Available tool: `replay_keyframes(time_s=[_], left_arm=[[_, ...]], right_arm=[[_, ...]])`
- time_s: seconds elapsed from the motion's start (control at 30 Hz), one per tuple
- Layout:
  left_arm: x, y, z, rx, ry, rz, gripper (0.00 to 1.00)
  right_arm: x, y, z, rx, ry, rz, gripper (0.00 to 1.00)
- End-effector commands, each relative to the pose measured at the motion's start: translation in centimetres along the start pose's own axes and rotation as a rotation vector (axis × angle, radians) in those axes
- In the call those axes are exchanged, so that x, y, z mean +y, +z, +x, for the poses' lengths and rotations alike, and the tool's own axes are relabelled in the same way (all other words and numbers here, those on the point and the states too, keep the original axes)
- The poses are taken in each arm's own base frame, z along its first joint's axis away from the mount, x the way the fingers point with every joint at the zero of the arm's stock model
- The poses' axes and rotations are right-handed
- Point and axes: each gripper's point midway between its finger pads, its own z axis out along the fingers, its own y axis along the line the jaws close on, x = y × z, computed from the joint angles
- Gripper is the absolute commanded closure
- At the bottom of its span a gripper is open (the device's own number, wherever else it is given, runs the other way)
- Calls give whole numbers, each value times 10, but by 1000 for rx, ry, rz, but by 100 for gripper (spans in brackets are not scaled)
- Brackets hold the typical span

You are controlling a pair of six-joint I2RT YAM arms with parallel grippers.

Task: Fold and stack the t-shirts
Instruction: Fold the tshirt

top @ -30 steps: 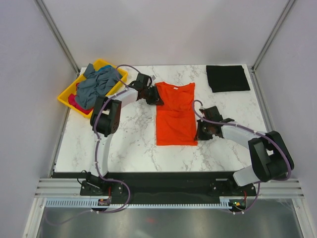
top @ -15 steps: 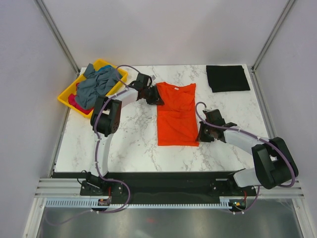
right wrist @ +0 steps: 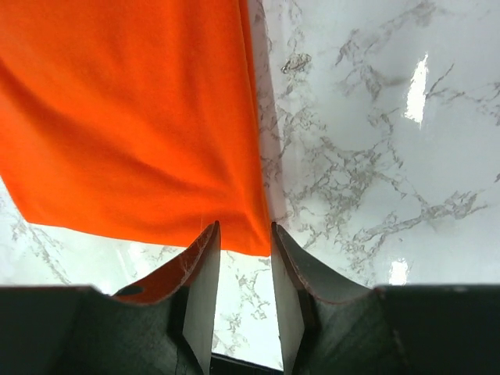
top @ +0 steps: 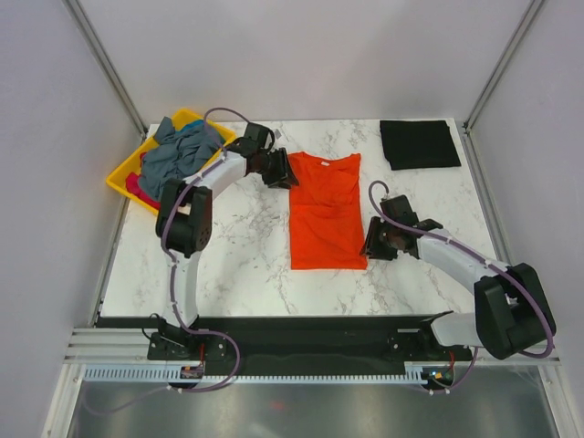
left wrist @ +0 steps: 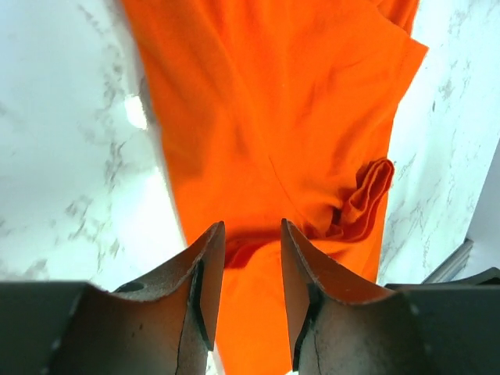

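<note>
1. Right now the orange tee (top: 324, 210) lies flat mid-counter (top: 237, 246), long axis 12–6, folded narrow lengthwise, collar end at 12.
2. L gripper (left wrist: 251, 234) sits at the tee's 11 o'clock corner. In the wrist view, jaws are partly open w/ orange cloth lying below them, so they're not grasping the tee.
3. A small bunched fold shows in that view at approx 3 o'clock of the jaws.
4. R gripper (right wrist: 244, 234) is at the tee's 5 o'clock hem corner. Jaws are partly open above that corner, cloth edge just beyond their tips, also not grasping the tee.
5. Black tee (top: 420, 143) is folded square at the counter's 1 o'clock corner, well apart from the orange one.
6. Tray (top: 123, 178) is at 10 o'clock, tilted. Grey-blue tees (top: 178, 155) are heaped in it, w/ a bit of pink (top: 135, 182) under them.
</note>
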Motion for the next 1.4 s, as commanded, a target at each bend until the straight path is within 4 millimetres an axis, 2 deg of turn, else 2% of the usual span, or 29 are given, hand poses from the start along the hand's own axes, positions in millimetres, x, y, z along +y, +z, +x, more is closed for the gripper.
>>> replay_keyframes(time_s=[0.0,0.07,0.1,0.13,0.17,0.2,0.27,0.3,0.33,0.37,0.4,0.43,0.47,0.5,0.57,0.6,0.7,0.9,1.17,1.37], left_arm=[[5,-52,15,-7,36,-113,57],[13,-61,32,-2,31,-155,57],[2,-74,38,-26,56,-147,58],[16,-72,63,18,44,-176,57],[16,-74,75,26,47,-178,57],[12,-81,96,31,58,-171,57],[10,-86,117,35,66,-168,57],[13,-84,139,60,55,-163,56],[1,-92,144,47,56,-118,55],[-2,-92,151,44,47,-94,55],[1,-89,173,76,16,-84,55],[-11,-92,173,54,24,-32,54],[-13,-90,182,62,0,-30,53],[-7,-88,196,81,-18,-36,53],[-11,-84,202,62,-32,-1,52],[-7,-79,217,88,-61,1,52],[0,-72,233,104,-98,-4,51],[13,-64,235,81,-114,-56,50],[18,-58,238,84,-143,-71,53],[10,-52,245,109,-144,-47,60]], right_arm=[[7,-15,-5,-7,101,10,60],[9,-16,-1,-1,128,-6,60],[10,-17,0,3,154,-8,59],[9,-17,1,6,167,-7,59],[8,-15,5,15,177,-5,59],[8,-14,7,22,195,-2,60],[5,-12,11,35,209,6,59],[6,-11,12,37,215,2,59],[6,-11,13,38,219,1,60],[3,-9,16,43,222,4,59],[2,-7,16,34,223,5,59],[-1,-4,19,41,229,13,59],[-1,-2,19,39,227,11,59],[-3,0,21,39,229,14,59],[-10,5,27,43,232,31,59],[-12,7,26,32,228,35,59],[-18,11,34,47,226,49,59],[-27,15,35,25,221,74,60],[-30,20,37,20,226,82,61],[-35,22,43,32,224,93,64]])
